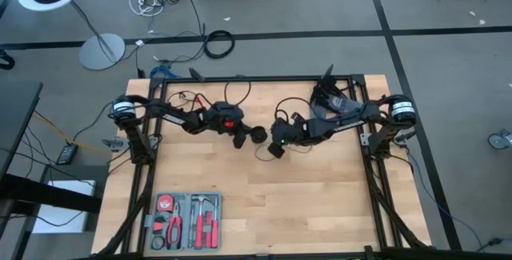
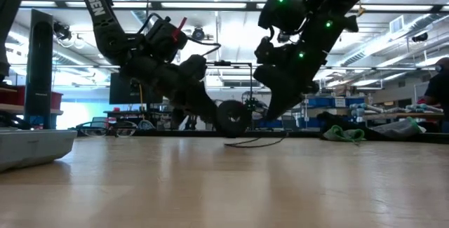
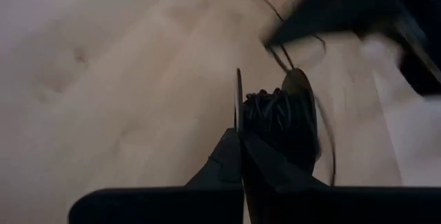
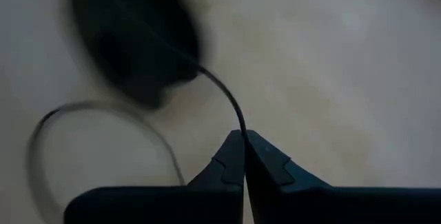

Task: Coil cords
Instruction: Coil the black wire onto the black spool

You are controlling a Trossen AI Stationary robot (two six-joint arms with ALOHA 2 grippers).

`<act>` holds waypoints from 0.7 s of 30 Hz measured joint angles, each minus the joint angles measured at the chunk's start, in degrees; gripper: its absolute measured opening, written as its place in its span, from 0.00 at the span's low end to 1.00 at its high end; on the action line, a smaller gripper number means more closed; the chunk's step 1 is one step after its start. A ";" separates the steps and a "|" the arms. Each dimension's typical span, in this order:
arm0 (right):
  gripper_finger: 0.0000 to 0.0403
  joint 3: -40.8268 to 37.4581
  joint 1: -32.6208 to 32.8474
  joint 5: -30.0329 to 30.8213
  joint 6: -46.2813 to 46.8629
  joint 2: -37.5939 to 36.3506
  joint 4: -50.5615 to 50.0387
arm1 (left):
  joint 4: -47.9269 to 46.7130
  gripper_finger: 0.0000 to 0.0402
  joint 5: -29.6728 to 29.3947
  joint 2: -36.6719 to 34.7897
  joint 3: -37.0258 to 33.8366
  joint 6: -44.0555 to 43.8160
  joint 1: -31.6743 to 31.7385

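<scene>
The cord (image 4: 224, 103) lay near the middle of the desk (image 1: 320, 204), strung between the two arms, with its puck (image 1: 258, 135) held up just off the wood. The left pincer (image 3: 241, 131) was pressed together on the puck's edge, where a bundle of thin windings (image 3: 275, 110) was already gathered. The right pincer (image 4: 244, 136), a little way off to the puck's right, was pinched shut on the loose cord, and a slack loop (image 4: 103, 114) trailed on the desk below it. A tool tray (image 1: 186, 220) sat well apart near the front left corner.

To my eye the coiling was under way: one arm steadying the puck, the other feeding cord. The next move would call for carrying the pinched length round the puck to lay another turn, keeping it taut without tugging the puck out of the left grip, then letting go and taking hold further down the slack.
</scene>
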 joint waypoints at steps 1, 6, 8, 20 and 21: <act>0.00 0.00 0.31 -1.21 0.57 0.00 -0.08 | 0.13 0.00 -0.02 -0.26 0.15 -0.31 0.28; 0.00 0.05 1.35 -3.28 1.81 0.30 0.86 | 2.10 0.00 1.42 -0.72 1.20 -1.64 1.02; 0.00 0.07 1.11 -5.46 2.32 0.70 1.60 | 2.58 0.00 1.54 -0.77 2.11 -2.03 1.02; 0.00 0.04 2.38 -7.77 -4.26 6.96 20.38 | 0.50 0.00 -4.14 -0.85 3.34 -2.79 1.04; 0.00 0.04 2.42 -7.55 -4.91 7.39 21.72 | 0.56 0.00 -4.71 -0.85 3.34 -2.79 1.04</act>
